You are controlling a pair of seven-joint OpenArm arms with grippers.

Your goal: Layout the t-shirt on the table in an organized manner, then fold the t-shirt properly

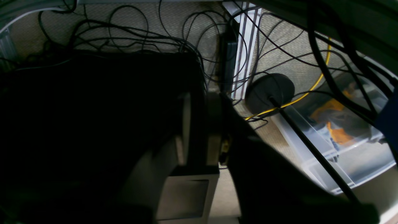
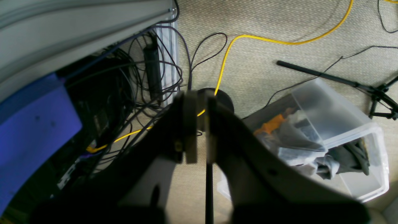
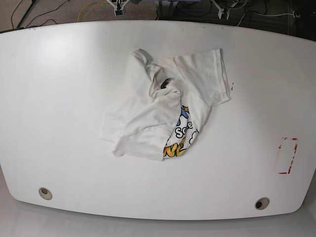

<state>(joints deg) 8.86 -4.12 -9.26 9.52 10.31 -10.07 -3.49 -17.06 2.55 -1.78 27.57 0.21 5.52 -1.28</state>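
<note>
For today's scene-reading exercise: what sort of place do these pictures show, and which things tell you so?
Probably a robotics lab or workshop, not a home. A crumpled white printed t-shirt lies on a large white rounded table, tangled black cables cover the beige carpet, and a clear plastic storage bin stands nearby.

The crumpled white cotton t-shirt with cartoon lettering (image 3: 168, 111) lies on the large white rounded-corner tabletop (image 3: 64, 98), near its middle and a little toward the far edge. One sleeve spreads toward the far right; the bunched body folds over toward the near left, with the printed part showing at the near side beneath the fold. The red-and-white tape mark (image 3: 288, 155) sits on the table well apart to the right of the t-shirt, near the right edge. Two small round grommet holes lie along the near edge: one (image 3: 45, 193) at the left, one (image 3: 261, 203) at the right, in front of the tape mark
</note>
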